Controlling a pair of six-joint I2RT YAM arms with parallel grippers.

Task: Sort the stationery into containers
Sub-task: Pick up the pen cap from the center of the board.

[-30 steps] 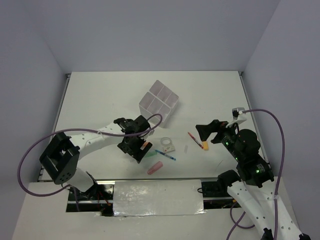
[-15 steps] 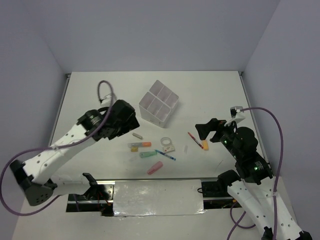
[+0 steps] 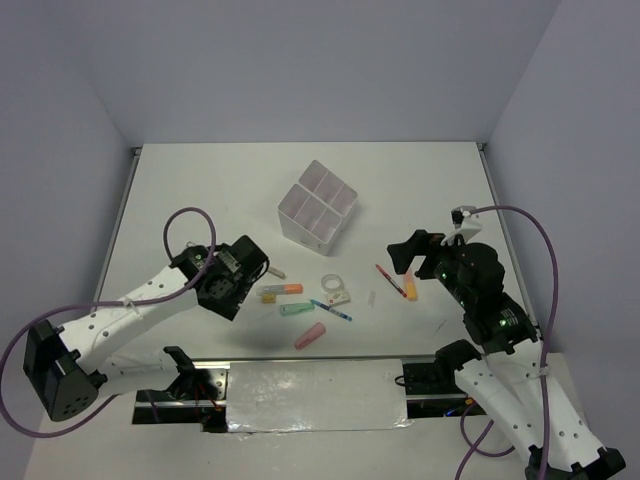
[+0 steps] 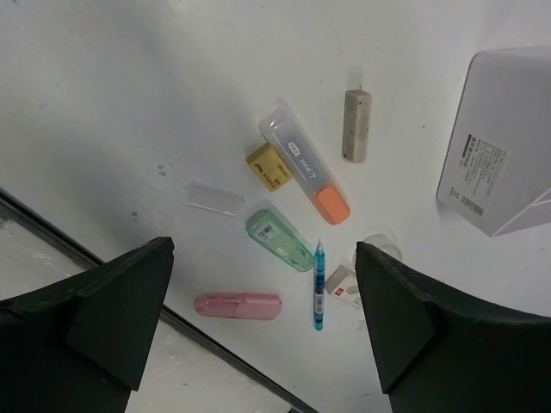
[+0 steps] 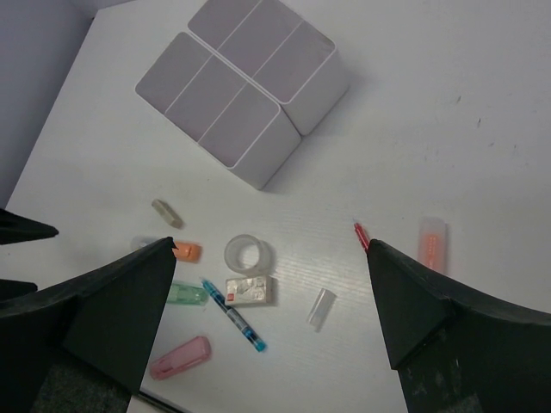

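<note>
A: Pose entry. In the top view we see the left arm (image 3: 140, 300) stretched low from the near left corner toward the table's middle. Its wrist is just left of the scattered stationery. The right arm (image 3: 495, 310) stands folded at the near right, head aimed left.

B: Claws. We note the left gripper (image 4: 261, 248) released, jaws wide, gripping nothing. The right gripper (image 5: 269, 243) is likewise spread and bare.

A: Task items. The translucent white square plastic box with six compartments (image 3: 305, 232) sits beyond the clutter, one corner toward us, apart from both claws. On the white table (image 3: 200, 190), nearer than the box, we log:
- a clear-bodied marker with an orange cap (image 4: 306, 176), just beside a small tan eraser (image 4: 269, 166)
- a stubby green marker (image 4: 279, 239)
- a stubby pink marker (image 4: 238, 305)
- a thin blue pen (image 4: 318, 285)
- a grey-beige stick (image 4: 356, 126)
- a clear cap (image 4: 215, 199)

B: Near the right claw we record a stubby orange marker (image 5: 432, 241) and a thin red pen (image 5: 361, 235). A clear tape roll (image 5: 248, 255) lies just beside a white labelled eraser (image 5: 250, 291).

A: Doubtful points. In the right wrist view a finger cuts off most of the red pen. In the left wrist view the tape roll shows only as a sliver past a finger, and the box shows only an outer wall with a label. We cannot tell whether anything lies inside the compartments.
</note>
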